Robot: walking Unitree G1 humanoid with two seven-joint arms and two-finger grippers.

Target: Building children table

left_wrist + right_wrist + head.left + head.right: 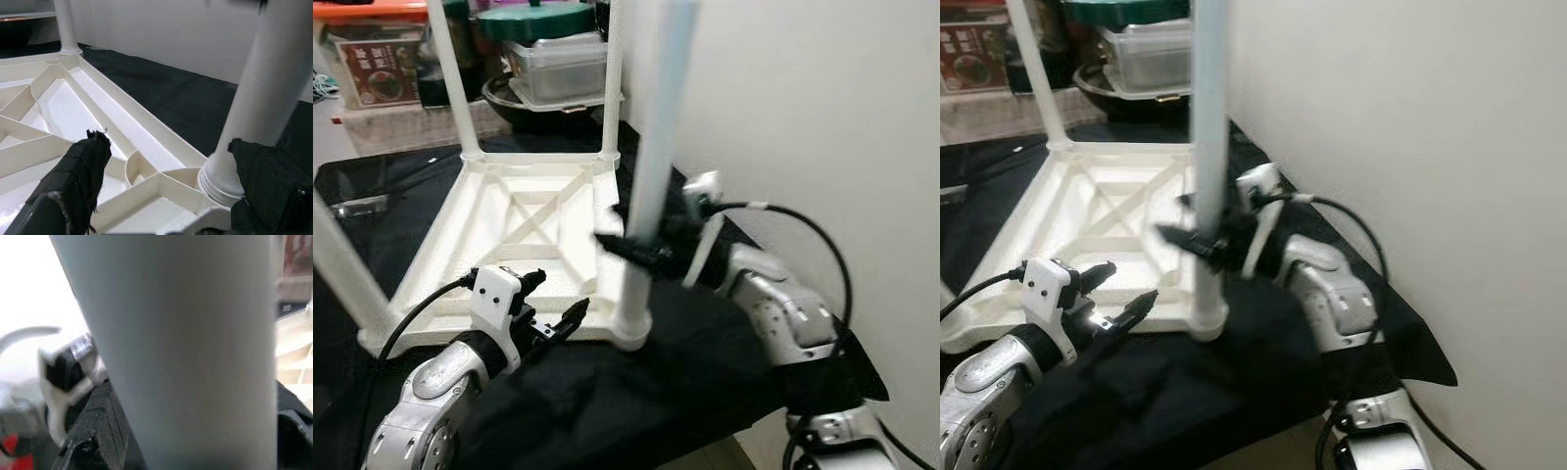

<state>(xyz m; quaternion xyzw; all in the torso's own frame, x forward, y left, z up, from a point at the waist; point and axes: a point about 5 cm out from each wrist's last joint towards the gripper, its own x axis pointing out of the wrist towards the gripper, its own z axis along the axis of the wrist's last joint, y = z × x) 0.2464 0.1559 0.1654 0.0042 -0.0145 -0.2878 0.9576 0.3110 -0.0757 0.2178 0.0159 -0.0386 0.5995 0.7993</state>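
- Seating the near-right leg (651,176) in its corner socket, 5 o'clock on the upturned tabletop (524,220); right gripper (641,250) clenched around it.
- Left gripper (553,313) released, hovering at the near edge.
- All four legs look fitted; flipping upright remains.

Both head eyes look forward and down from above onto the upturned white tabletop (519,225) on black cloth, the left wrist camera sits low near its corner socket, and the right wrist camera presses close against the near leg (186,352)

white tabletop (524,220), white leg (651,166), blk cloth (636,392)
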